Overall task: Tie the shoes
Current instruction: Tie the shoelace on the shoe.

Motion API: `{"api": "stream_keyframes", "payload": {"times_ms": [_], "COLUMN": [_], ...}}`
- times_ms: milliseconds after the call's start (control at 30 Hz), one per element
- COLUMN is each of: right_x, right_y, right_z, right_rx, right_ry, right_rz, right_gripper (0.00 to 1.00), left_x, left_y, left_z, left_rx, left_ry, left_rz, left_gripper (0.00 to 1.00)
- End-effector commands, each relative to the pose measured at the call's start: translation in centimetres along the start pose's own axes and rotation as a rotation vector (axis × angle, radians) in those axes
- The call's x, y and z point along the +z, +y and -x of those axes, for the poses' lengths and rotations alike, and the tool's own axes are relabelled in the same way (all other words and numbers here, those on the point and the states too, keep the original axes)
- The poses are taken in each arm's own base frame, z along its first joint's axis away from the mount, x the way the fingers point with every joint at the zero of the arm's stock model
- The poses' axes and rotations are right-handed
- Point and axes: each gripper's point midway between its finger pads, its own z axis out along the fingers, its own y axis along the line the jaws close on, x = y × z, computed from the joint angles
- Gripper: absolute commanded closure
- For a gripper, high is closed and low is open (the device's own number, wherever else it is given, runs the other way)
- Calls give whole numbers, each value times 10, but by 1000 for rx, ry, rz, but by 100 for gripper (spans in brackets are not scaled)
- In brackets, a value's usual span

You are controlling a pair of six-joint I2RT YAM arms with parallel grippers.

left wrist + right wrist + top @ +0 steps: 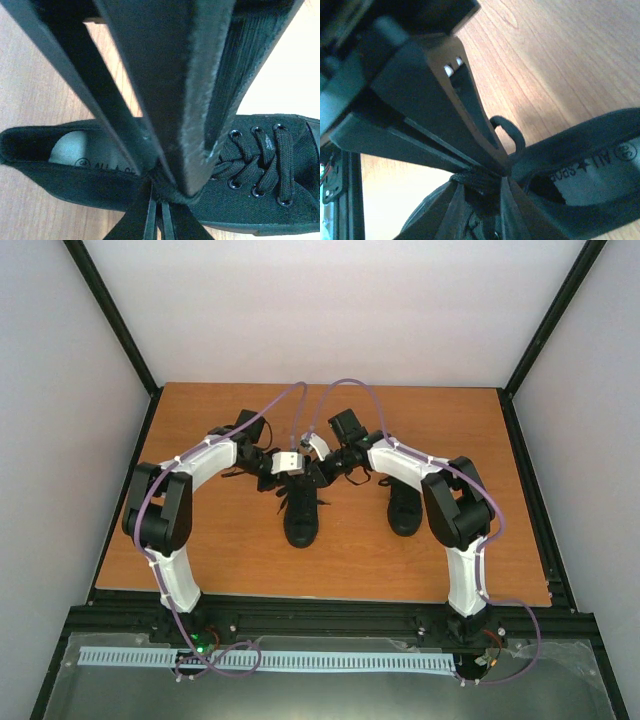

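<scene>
Subject: one black canvas low-top sneaker (300, 525), lying near the middle of the brown wooden table (200, 550), toe end toward my bases. All positions below are taken from this sneaker.

My left gripper (172, 192) stands directly above the sneaker's throat, between the top eyelets and the ankle opening. Its jaws are pressed together, pinching a bunched strand of the thin black laces (260, 165) at the very tips. Toward the toe from that pinch, the laces run crossed through the eyelets and lie flat. Toward the heel, the pale insole (70, 150) shows inside the opening.

My right gripper (485, 177) comes in at the same throat from the opposite side, tips down among a bundle of lace. The two fingers stand close together there. I cannot tell whether they press the lace or merely flank it. A small lace loop (512, 135) stands up just beside these fingers, above the sneaker's collar.

A matching black sneaker (404, 510) lies on my right side of the first, parallel to it, apart and not touching, with neither gripper on it.
</scene>
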Motion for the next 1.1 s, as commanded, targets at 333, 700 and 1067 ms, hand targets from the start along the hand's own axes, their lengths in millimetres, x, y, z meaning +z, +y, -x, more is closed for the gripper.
{"api": "stream_keyframes", "payload": {"times_ms": [333,700,1067], "right_x": [-37,-32,-15], "right_y": [10,4,7], "right_z": [28,1,-10], "right_rx": [-36,18,10], "right_ry": [-147,-108,-97], "right_rz": [-26,-47,-54], "right_gripper": [53,61,61], "left_x": [10,11,10], "left_y": [-5,-5,-4], "left_z": [0,2,4], "left_rx": [-5,-8,-12], "left_ry": [-21,-21,-18], "left_rz": [-56,-62,-62], "left_gripper": [99,99,99]}}
